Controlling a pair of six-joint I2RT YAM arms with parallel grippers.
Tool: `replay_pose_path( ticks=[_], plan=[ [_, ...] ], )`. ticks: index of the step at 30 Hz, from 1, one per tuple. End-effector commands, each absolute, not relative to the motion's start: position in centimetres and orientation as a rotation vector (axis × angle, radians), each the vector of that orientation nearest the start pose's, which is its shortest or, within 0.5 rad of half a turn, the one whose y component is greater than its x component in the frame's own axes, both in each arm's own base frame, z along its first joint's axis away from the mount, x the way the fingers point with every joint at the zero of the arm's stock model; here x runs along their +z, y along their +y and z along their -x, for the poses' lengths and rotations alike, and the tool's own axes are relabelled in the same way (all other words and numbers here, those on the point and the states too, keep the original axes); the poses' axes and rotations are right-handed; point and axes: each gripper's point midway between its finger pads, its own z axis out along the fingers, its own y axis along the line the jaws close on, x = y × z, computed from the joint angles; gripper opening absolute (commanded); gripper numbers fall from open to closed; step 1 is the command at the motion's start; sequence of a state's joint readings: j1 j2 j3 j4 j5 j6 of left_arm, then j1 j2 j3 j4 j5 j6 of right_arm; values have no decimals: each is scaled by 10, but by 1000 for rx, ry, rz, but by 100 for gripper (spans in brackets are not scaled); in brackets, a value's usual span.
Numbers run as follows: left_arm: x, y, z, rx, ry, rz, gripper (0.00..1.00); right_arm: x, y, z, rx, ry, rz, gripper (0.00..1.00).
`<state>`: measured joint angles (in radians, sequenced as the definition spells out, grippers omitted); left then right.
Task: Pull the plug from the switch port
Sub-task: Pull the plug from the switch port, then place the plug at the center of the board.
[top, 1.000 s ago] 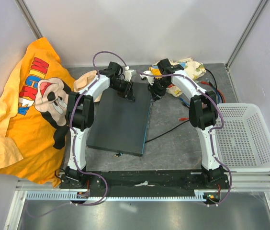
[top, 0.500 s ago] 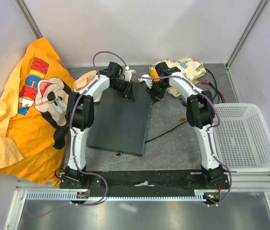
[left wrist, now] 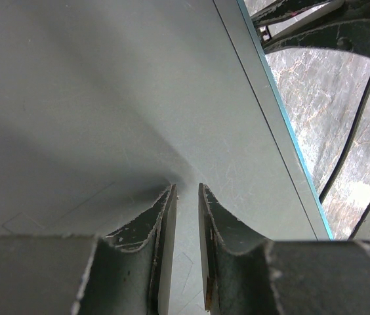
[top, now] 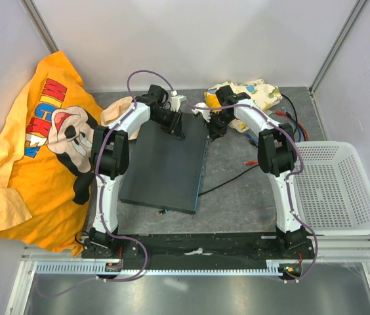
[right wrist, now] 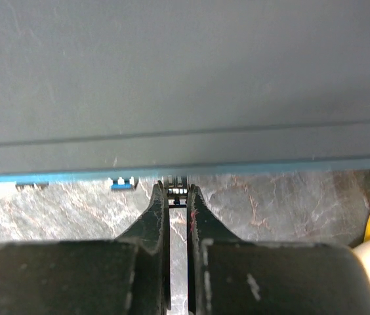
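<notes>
The switch [top: 165,164] is a flat dark grey box in the middle of the table, with its teal edge [top: 203,164] facing right. My left gripper [top: 175,125] rests on its far top face. In the left wrist view it [left wrist: 186,190] is almost shut, with nothing between the fingers. My right gripper [top: 216,128] is at the far end of the teal edge. In the right wrist view it [right wrist: 178,189] is shut on a small clear plug [right wrist: 178,185] right at the teal edge [right wrist: 270,167]. I cannot tell whether the plug sits in its port.
A blue plug [right wrist: 123,184] sits in a port to the left of my right fingers. A black cable [top: 231,177] runs right from the switch's edge. A white mesh basket [top: 342,190] stands at right, a yellow shirt [top: 41,144] at left, and cloth [top: 257,92] and cables [top: 283,118] at the back.
My right arm has shifted slightly near the switch's far right corner. The left arm and the switch have not moved.
</notes>
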<state>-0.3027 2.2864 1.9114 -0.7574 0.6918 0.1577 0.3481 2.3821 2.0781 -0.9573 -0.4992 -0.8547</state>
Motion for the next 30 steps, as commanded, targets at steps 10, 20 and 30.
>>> replay_pose_path(
  ticks=[10,20,30],
  plan=[
    [67,-244,-450,-949,2459,-793,28,57,143,-441,367,2150,1710,0],
    [68,-246,-449,-967,2451,-783,28,101,163,-475,423,2373,931,0],
    [68,-248,-450,-983,2441,-777,28,96,67,-494,52,2481,261,0]
  ],
)
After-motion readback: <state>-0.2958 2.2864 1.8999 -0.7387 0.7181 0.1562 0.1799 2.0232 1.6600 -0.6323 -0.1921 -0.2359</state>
